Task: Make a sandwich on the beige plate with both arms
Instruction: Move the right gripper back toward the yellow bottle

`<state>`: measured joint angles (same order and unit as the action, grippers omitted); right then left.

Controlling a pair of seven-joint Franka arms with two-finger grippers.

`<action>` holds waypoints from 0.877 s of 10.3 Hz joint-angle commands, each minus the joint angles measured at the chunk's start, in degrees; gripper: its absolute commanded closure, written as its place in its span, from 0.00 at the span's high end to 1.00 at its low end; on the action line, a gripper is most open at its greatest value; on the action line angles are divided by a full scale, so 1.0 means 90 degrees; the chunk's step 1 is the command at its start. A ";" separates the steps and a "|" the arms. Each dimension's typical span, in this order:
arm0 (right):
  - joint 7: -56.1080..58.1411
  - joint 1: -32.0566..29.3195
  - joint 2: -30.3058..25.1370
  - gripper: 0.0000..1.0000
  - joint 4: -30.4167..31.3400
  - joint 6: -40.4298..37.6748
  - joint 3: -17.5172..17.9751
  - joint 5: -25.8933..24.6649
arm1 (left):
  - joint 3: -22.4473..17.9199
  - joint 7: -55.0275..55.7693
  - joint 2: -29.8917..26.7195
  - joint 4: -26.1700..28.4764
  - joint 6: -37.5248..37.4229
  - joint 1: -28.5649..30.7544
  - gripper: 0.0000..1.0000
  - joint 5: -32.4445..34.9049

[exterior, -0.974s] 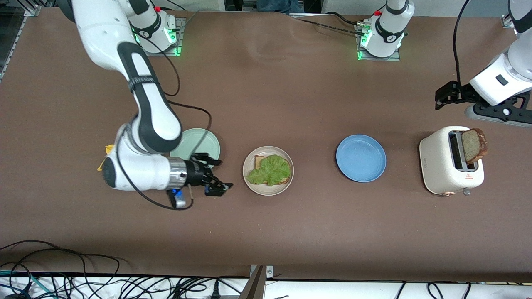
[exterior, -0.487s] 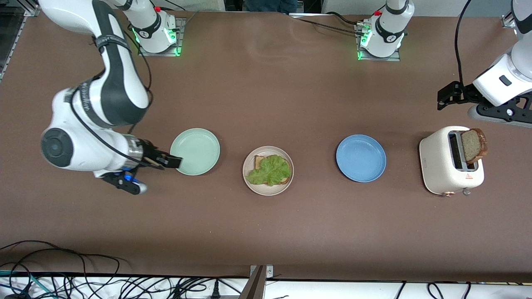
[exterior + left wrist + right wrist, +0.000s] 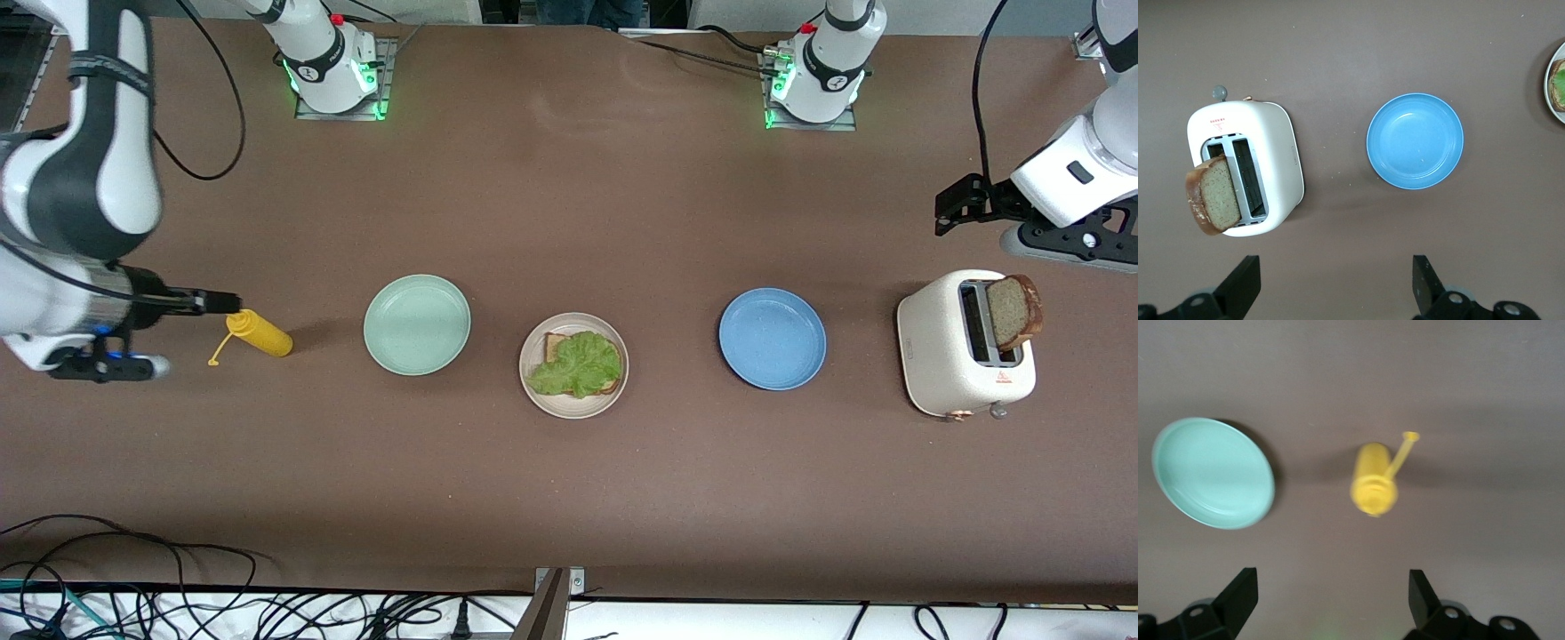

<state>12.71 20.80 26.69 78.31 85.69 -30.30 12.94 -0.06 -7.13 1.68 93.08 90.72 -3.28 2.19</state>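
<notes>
- Front view: your right gripper hangs near the table edge at the right arm's end. Its tip is right by the yellow bottle, which stands upright. You cannot tell from here how wide it is.
- The mint-green plate comes next along the table, then the beige plate. On that plate sits one bread slice with the lettuce leaf on top.
- Your left gripper waits up over the table at the left arm's end, near the toaster. A second bread slice sticks up out of a slot. The blue plate lies between the toaster and the beige plate.
- There is lots of bare table nearer the camera.
- A second ago your right gripper was close to the beige plate. It has now swung back past the mint-green plate, and the bottle shows.
- Left wrist view: both fingers stand wide apart and hold nothing. The toaster, its bread slice and the blue plate lie below. The beige plate just peeks in at the edge.
- Right wrist view: the fingers stand wide apart, empty. The yellow bottle and mint-green plate lie below, apart from each other.
</notes>
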 commanded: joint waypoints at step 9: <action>0.7427 -0.0631 0.0324 1.00 0.2647 0.2315 -0.1282 0.3293 | -0.0003 0.0001 -0.0050 -0.0030 -0.0187 0.0012 1.00 -0.0116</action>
<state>71.14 16.33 27.74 101.43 105.79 -41.91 37.10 -0.06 -7.13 1.69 93.09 89.87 -3.27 2.19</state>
